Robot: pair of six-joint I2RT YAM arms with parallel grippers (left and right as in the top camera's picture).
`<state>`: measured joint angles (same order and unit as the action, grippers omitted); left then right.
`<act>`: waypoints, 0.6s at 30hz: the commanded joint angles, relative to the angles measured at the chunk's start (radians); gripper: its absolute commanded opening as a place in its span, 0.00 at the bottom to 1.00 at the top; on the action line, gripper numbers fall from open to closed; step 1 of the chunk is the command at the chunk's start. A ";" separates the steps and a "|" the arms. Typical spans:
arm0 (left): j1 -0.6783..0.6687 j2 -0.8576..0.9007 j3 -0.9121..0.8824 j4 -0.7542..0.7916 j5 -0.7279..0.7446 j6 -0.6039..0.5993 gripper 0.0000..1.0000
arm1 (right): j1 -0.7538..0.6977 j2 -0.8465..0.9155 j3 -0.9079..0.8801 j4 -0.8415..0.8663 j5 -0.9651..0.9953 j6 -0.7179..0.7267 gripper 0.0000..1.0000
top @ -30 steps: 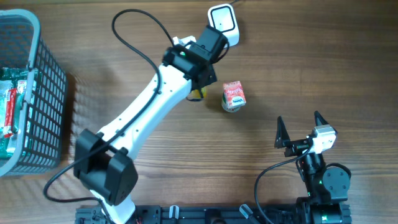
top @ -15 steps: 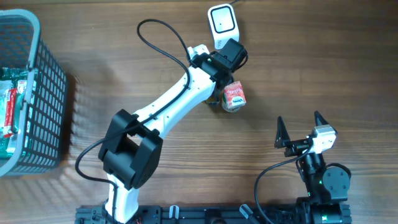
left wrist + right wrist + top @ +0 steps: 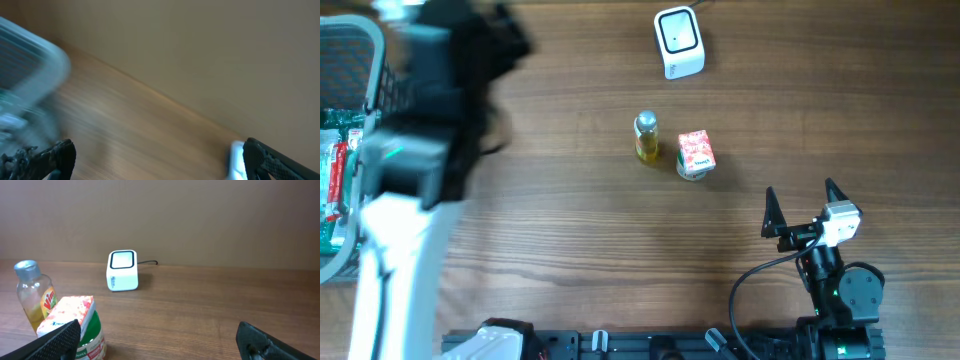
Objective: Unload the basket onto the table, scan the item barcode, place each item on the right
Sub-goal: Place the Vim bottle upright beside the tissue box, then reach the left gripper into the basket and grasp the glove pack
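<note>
A small bottle of yellow liquid (image 3: 646, 137) stands upright mid-table, with a can under a pink-and-red box (image 3: 696, 154) just to its right. The white barcode scanner (image 3: 678, 41) sits at the far edge. The right wrist view holds all three: scanner (image 3: 122, 270), bottle (image 3: 34, 295), can (image 3: 75, 322). My left arm (image 3: 420, 150) is a blur at the far left, over the basket. My left gripper (image 3: 160, 160) is open and empty. My right gripper (image 3: 806, 205) rests open near the front right, short of the can, with nothing between its fingers (image 3: 50, 340).
A grey wire basket (image 3: 395, 120) with packaged goods inside stands at the left edge; it appears blurred in the left wrist view (image 3: 35, 55). The scanner's cable runs off the far edge. Bare wood lies between the can and my right gripper.
My left gripper opened and let go of the bottle beside the can. The left arm then swung fast to the left, over the basket. The right arm has not moved.
</note>
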<state>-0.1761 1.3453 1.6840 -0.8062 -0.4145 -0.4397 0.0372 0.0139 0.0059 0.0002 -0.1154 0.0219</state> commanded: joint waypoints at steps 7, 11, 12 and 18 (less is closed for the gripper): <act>0.756 -0.005 0.004 0.047 0.125 0.625 1.00 | -0.001 0.000 -0.001 0.006 0.002 0.006 1.00; 0.867 0.145 0.003 0.000 0.138 0.702 1.00 | -0.001 0.000 -0.001 0.006 0.002 0.006 1.00; 0.883 0.175 0.003 -0.008 0.146 0.708 1.00 | -0.001 0.000 -0.001 0.006 0.002 0.006 1.00; 0.979 0.378 0.003 -0.014 0.327 0.805 1.00 | -0.001 0.000 -0.001 0.006 0.002 0.006 1.00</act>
<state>0.7601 1.6398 1.6840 -0.8181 -0.2169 0.2768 0.0376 0.0139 0.0059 0.0002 -0.1150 0.0219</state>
